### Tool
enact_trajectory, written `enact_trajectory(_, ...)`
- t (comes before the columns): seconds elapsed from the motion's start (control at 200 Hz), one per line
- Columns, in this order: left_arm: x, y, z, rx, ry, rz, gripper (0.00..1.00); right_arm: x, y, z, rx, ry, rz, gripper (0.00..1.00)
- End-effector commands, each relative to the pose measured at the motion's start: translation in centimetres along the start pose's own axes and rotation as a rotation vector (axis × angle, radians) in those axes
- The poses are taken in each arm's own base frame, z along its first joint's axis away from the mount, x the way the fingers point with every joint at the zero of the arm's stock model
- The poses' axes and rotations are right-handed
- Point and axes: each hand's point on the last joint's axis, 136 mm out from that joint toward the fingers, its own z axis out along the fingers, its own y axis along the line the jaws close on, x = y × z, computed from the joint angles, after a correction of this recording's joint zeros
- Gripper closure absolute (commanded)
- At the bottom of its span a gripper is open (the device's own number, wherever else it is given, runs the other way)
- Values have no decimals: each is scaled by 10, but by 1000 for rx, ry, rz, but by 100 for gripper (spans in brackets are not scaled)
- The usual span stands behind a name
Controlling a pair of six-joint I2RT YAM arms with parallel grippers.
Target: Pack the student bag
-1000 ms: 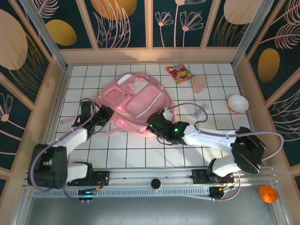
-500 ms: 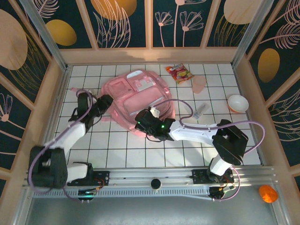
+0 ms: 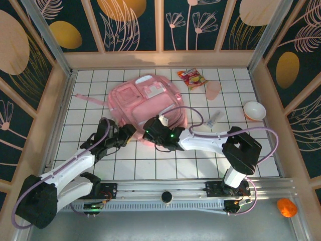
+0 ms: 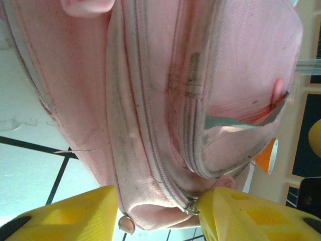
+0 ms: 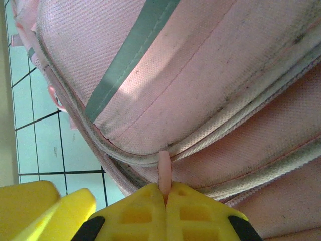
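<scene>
While the right gripper (image 5: 165, 195) is pinching the pink zipper pull (image 5: 164, 169) at the near edge of the student bag (image 3: 145, 98), lying flat on the tiled table (image 3: 200, 160), the left gripper (image 4: 158, 213) is standing open astride that same edge. Advised: left clamping fabric beside the pull, right drawing level with the bag, not upward.

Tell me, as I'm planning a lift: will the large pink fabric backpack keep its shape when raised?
Probably not: the pink fabric backpack lies slumped and creased, so likely floppy. Raised by the pink zip tab pinched in the right claw, it would probably sag.
</scene>
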Motion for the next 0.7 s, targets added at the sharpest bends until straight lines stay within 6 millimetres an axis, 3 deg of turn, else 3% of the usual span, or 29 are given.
enact_trajectory(0.0, 11, 15, 11, -38, 35, -147, 47, -11, 15, 0, -53, -36, 1, 100)
enact_trajectory(0.135, 13, 16, 21, -66, 37, -147, 48, -11, 15, -3, -60, -38, 3, 100)
enact_trajectory(0.225, 10, 15, 26, -55, 27, -172, 55, -13, 17, -6, -67, -42, 0, 100)
enact_trajectory(0.405, 4, 15, 30, -93, 7, -135, 100, -17, 6, -14, -31, -62, -4, 100)
enact_trajectory(0.691, -18, 44, 9, -167, -85, -89, 100, -47, -41, -41, 36, -149, 53, 100)
